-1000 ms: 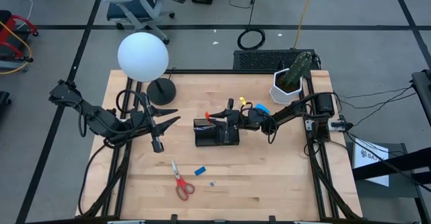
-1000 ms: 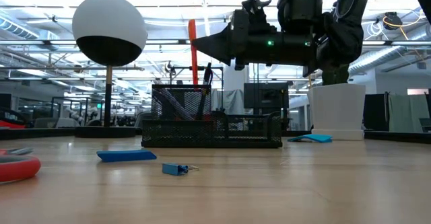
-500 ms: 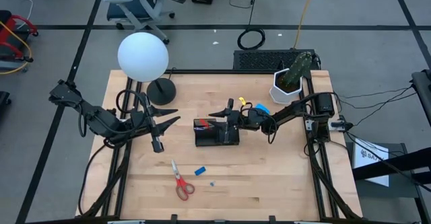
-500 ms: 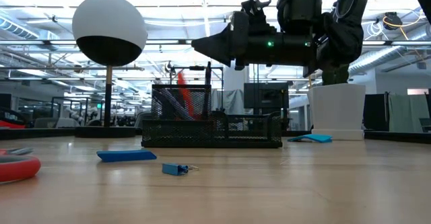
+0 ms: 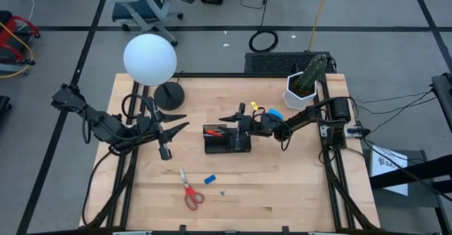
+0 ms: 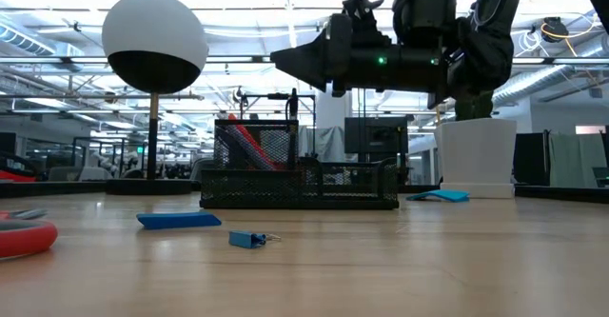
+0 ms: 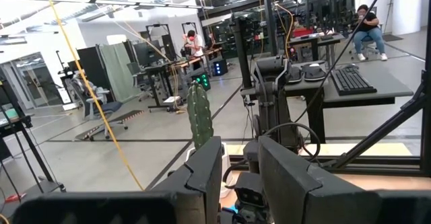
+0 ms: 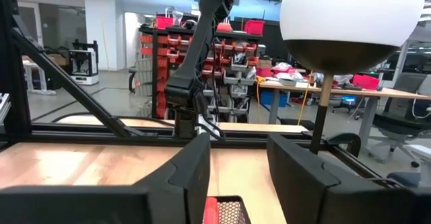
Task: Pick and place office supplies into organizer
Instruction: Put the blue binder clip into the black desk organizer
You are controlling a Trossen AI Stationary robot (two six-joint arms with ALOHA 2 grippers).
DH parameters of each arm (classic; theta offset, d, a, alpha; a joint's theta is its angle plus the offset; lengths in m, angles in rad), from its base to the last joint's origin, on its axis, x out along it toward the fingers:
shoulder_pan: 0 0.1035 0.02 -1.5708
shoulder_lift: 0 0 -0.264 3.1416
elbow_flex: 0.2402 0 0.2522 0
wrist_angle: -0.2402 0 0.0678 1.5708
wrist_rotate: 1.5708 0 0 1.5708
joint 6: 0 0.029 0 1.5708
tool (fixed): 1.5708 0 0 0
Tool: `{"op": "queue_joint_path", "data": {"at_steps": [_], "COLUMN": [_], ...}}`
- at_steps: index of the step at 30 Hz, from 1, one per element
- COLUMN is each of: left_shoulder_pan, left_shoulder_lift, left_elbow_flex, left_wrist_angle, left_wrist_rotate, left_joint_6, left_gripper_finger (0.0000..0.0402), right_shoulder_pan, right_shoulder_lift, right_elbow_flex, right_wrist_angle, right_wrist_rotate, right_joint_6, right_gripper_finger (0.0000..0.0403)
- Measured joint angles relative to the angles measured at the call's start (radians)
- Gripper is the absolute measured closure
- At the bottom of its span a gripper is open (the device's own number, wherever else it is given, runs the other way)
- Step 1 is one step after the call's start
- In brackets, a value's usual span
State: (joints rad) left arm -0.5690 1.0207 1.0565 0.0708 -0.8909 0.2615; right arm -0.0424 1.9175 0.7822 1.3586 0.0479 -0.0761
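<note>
The black mesh organizer (image 5: 227,139) (image 6: 300,174) stands mid-table. A red pen (image 6: 249,144) (image 5: 217,130) lies slanted inside its taller compartment, upper end against the mesh wall. My right gripper (image 5: 233,116) (image 6: 285,62) hovers open just above the organizer's far side, touching nothing; the right wrist view shows the pen's end (image 8: 211,209) below its fingers. My left gripper (image 5: 178,121) waits open left of the organizer, well above the table. The red-handled scissors (image 5: 191,190), a blue eraser block (image 5: 210,179) and a tiny blue clip (image 6: 247,239) lie on the near table. A blue note pad (image 5: 274,113) lies behind the organizer.
A white globe lamp (image 5: 150,58) on a round black base (image 5: 169,94) stands at the far left. A potted cactus (image 5: 308,83) in a white pot stands at the far right. Bare wood lies near and right of the organizer.
My right gripper has opened and let go of the red pen, which it held upright above the organizer. The pen has dropped into the tall compartment and tipped over toward the left, where it now leans. Both arms have stayed in place.
</note>
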Motion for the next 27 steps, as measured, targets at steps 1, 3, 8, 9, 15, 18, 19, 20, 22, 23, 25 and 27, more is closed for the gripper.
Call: {"op": "queue_joint_path", "data": {"at_steps": [1,3,8,9,15,18,19,20,22,23,25,27], "left_shoulder_pan": [0.0,0.0,0.0,0.0,0.0,0.0,0.0,0.0,0.0,0.0,0.0,0.0], "left_shoulder_lift": [0.0,0.0,0.0,0.0,0.0,0.0,0.0,0.0,0.0,0.0,0.0,0.0], "left_elbow_flex": [0.0,0.0,0.0,0.0,0.0,0.0,0.0,0.0,0.0,0.0,0.0,0.0], "left_wrist_angle": [0.0,0.0,0.0,0.0,0.0,0.0,0.0,0.0,0.0,0.0,0.0,0.0], "left_wrist_rotate": [0.0,0.0,0.0,0.0,0.0,0.0,0.0,0.0,0.0,0.0,0.0,0.0], "left_joint_6": [0.0,0.0,0.0,0.0,0.0,0.0,0.0,0.0,0.0,0.0,0.0,0.0], "left_gripper_finger": [0.0298,0.0298,0.0298,0.0298,0.0298,0.0298,0.0298,0.0298,0.0298,0.0298,0.0298,0.0298], "right_shoulder_pan": [0.002,0.006,0.027,0.034,0.078,0.094,0.1,0.105,0.117,0.123,0.132,0.14], "right_shoulder_lift": [0.0,-0.001,-0.024,-0.032,-0.116,-0.154,-0.163,-0.168,-0.174,-0.174,-0.174,-0.174], "right_elbow_flex": [0.0,0.0,0.0,0.0,0.031,0.083,0.102,0.122,0.161,0.18,0.213,0.243], "right_wrist_angle": [0.001,0.004,-0.029,-0.049,-0.278,-0.456,-0.516,-0.57,-0.673,-0.722,-0.811,-0.885], "right_wrist_rotate": [0.0,0.0,-0.001,0.0,-0.027,-0.026,-0.026,-0.026,-0.027,-0.031,-0.059,-0.084], "right_joint_6": [0.0,0.0,-0.023,-0.037,-0.165,-0.195,-0.205,-0.215,-0.231,-0.239,-0.256,-0.264], "right_gripper_finger": [0.0266,0.0267,0.0266,0.0266,0.0268,0.0266,0.0266,0.0267,0.0268,0.0268,0.0268,0.0266]}}
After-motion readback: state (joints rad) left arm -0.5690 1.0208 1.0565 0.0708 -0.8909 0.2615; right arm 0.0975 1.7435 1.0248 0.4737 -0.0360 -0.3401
